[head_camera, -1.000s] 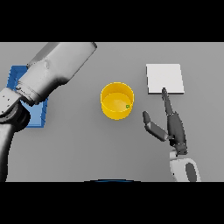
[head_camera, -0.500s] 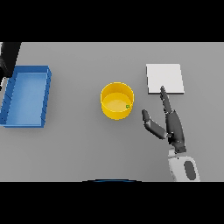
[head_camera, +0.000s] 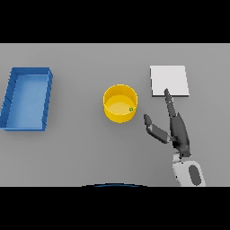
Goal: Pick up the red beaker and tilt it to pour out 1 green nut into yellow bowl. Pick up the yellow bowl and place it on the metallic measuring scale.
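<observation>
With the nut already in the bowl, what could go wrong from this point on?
1. The right robot hand is open beside the yellow bowl, not gripping it; closing on the rim off-centre may tip the bowl.
2. The green nut lies at the bowl's right inner edge, nearest the hand, so a tilted lift might spill it.
3. The fingertips overlap the near edge of the metallic scale in this view; they may nudge it.

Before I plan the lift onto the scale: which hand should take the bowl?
The right hand: it lies open between the yellow bowl and the scale. The left hand is out of view.
</observation>
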Motion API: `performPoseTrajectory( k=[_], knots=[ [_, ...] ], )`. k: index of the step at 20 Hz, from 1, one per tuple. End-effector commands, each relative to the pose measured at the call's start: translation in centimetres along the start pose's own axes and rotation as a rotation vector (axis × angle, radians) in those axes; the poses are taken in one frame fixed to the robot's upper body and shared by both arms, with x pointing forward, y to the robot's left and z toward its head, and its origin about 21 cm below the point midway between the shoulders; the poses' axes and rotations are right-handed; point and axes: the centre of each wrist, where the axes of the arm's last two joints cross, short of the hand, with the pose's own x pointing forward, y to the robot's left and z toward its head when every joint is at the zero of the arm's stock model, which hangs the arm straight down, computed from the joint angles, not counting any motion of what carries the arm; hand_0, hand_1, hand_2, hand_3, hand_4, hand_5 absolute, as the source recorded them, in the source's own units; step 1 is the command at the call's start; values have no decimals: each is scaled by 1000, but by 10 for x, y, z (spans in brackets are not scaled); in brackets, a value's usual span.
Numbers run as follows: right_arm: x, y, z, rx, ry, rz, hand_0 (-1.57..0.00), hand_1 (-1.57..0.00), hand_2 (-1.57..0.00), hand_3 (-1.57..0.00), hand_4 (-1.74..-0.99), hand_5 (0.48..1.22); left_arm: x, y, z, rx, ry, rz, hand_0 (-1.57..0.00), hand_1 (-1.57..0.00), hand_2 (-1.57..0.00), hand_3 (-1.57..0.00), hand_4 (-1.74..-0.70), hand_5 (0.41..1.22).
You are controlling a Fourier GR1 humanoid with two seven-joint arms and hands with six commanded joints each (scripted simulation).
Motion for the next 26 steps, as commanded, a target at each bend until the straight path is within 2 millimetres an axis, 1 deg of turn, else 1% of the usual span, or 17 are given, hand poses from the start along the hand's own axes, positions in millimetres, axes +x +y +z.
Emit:
performPoseTrajectory(
  k=[1, 3, 4, 6, 7, 10, 12, 13, 14, 15, 17, 19, 20, 21, 23, 24, 26],
  knots=[
    [0, 1, -1, 1, 9, 7, 1, 1, 1, 1, -1052, 648, -6, -5, 2, 1, 6, 46, -1571, -1571, -1571, -1474, -1741, 1221],
    [1, -1, -1, 1, 3, 20, 1, 1, 1, 1, -1046, 649, -21, -15, 8, 3, 41, 104, -1571, -1571, -1571, -1479, -1741, 1221],
    [1, 4, 0, 12, 5, 15, 1, 1, 1, 1, -1041, 650, -29, -14, 11, 15, 61, 116, -1571, -1571, -1571, -1480, -1741, 1221],
    [1, -1, 4, 14, -10, 10, 1, 1, 1, 1, -1026, 648, -43, -28, 22, 5, 114, 168, -1571, -1571, -1571, -1450, -1741, 1221],
    [-1, 0, 2, 8, 16, 18, 1, 1, 1, 1, -1020, 645, -49, -33, 28, 9, 116, 189, -1571, -1571, -1571, -1442, -1741, 1221],
    [-2, -3, 1, 17, 11, 6, 1, 1, 1, 1, -1015, 646, -62, -47, 47, 13, 123, 240, -1571, -1571, -1571, -1455, -1741, 1221],
    [-4, -1, 1, 25, 13, -8, 1, 1, 1, 1, -1005, 647, -63, -56, 58, 11, 122, 276, -1571, -1571, -1571, -1497, -1741, 1221],
    [-7, 1, 4, 23, 7, -8, 1, 1, 1, 1, -1004, 648, -67, -66, 65, 3, 124, 287, -1571, -1571, -1571, -1512, -1741, 1221],
    [-4, 1, 4, 16, 3, -11, 1, 1, 1, 1, -1005, 647, -69, -66, 67, 4, 146, 299, -1571, -1571, -1571, -1523, -1741, 1194],
    [-5, -1, 5, 18, -3, -15, 1, 1, 1, 1, -1006, 647, -72, -73, 74, -9, 156, 314, -1571, -1571, -1571, -1533, -1741, 1173],
    [-6, 2, 7, 17, -3, -11, 1, 1, 1, 1, -1010, 650, -69, -74, 82, -23, 184, 315, -1571, -1571, -1571, -1547, -1741, 1123],
    [-3, -2, 6, 8, -11, 2, 1, 1, 1, 1, -1013, 644, -78, -75, 88, -17, 189, 290, -1571, -1571, -1571, -1555, -1741, 1046],
    [-4, -3, 5, 6, -1, 2, 1, 1, 1, 1, -1017, 638, -81, -76, 93, -19, 179, 258, -1571, -1571, -1571, -1559, -1713, 991],
    [-4, 0, 3, 10, 1, 1, 1, 1, 1, 1, -1021, 636, -82, -77, 94, -23, 185, 242, -1571, -1571, -1571, -1561, -1645, 941],
    [-5, -3, 3, 6, -4, 10, 1, 1, 1, 1, -1017, 635, -86, -76, 99, -38, 181, 224, -1571, -1571, -1563, -1536, -1401, 848],
    [-4, -3, 3, 7, -2, 4, 1, 1, 1, 1, -1012, 634, -88, -75, 101, -46, 176, 221, -1571, -1543, -1501, -1470, -1275, 810],
    [-6, -2, 7, 7, -14, -11, 1, 1, 1, 1, -1007, 635, -90, -76, 105, -73, 167, 213, -1393, -1215, -1209, -1136, -1068, 749]
  ],
)
